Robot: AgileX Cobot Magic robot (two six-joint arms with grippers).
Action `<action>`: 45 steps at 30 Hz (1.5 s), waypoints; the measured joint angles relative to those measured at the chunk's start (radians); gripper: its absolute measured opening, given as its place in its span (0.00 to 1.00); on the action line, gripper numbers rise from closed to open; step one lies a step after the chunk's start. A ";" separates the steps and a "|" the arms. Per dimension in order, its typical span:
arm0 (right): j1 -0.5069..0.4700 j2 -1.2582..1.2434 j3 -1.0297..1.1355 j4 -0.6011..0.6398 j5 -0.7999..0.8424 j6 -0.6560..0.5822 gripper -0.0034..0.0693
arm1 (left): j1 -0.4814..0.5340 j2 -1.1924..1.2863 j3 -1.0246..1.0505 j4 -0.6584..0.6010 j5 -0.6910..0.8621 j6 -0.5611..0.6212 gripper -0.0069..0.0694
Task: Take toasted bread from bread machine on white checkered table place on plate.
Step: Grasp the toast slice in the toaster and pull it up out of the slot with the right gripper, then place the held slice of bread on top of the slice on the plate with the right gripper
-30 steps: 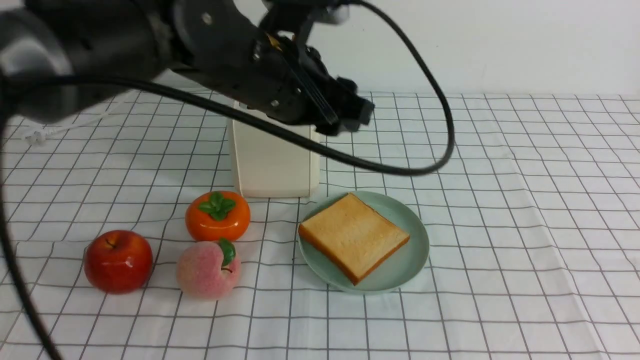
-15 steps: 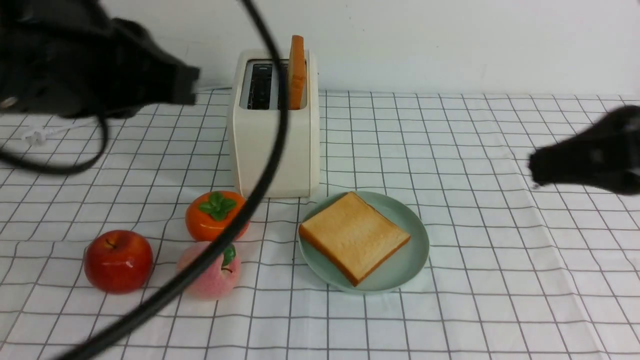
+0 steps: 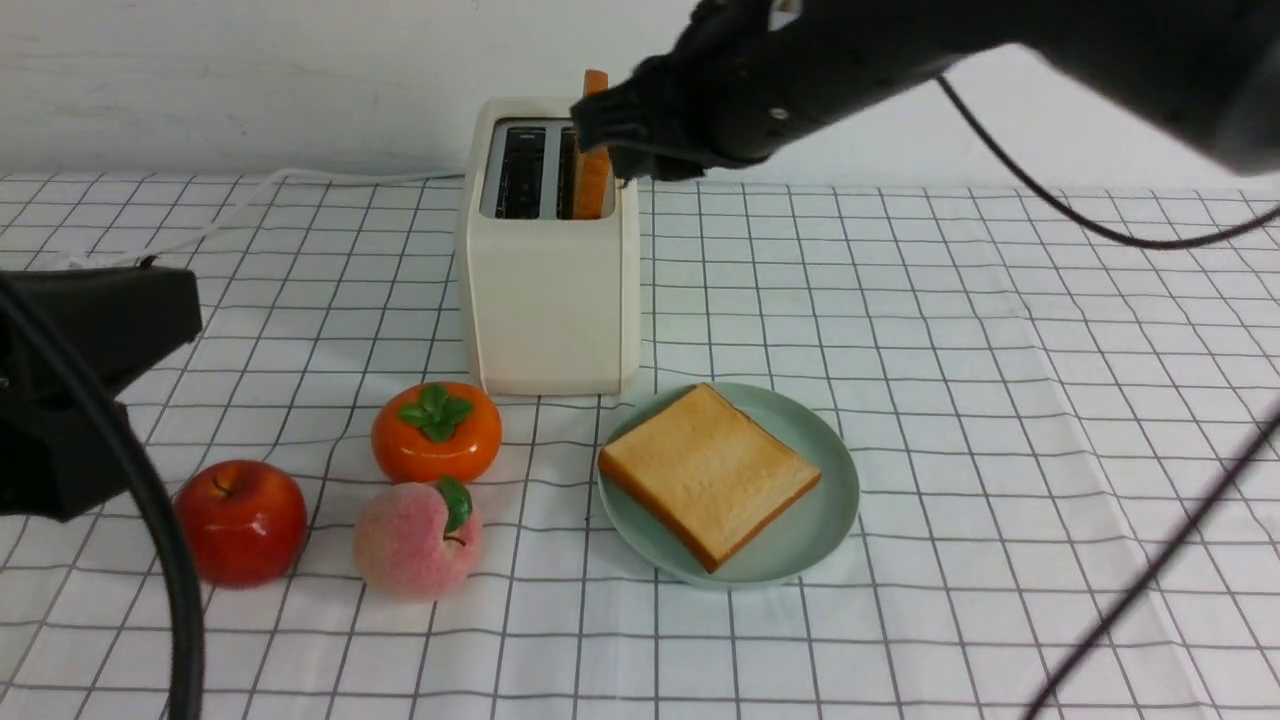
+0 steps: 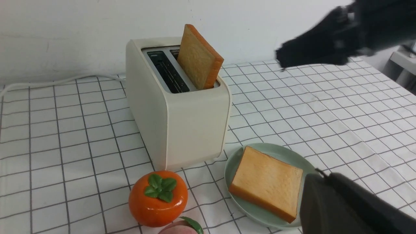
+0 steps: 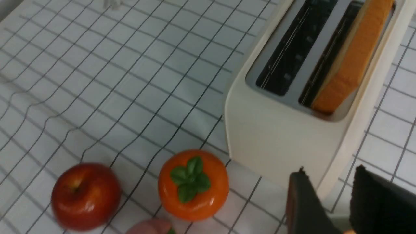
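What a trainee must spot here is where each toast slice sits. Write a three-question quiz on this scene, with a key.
1. True or false: a golden-tan square toast slice lies flat on the round pale mint-green plastic plate.
2. Fill in: the second toast slice stands upright in the ____ slot of the boxy cream-white toaster, by the robot's sides.
3. Which fruit is nearest the toaster? A. shiny red apple B. glossy orange persimmon C. fuzzy pink peach
Key: 1 true; 2 right; 3 B.
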 joint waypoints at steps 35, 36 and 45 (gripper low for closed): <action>-0.075 0.381 -0.426 -0.111 -0.116 0.197 0.21 | 0.000 0.000 0.004 0.014 -0.028 -0.002 0.07; -0.075 0.350 -0.426 -0.099 -0.101 0.174 0.21 | 0.000 0.000 0.004 0.014 -0.028 -0.002 0.07; -0.064 0.029 -0.432 0.088 0.242 -0.156 0.21 | 0.000 0.000 0.005 0.014 -0.021 -0.003 0.07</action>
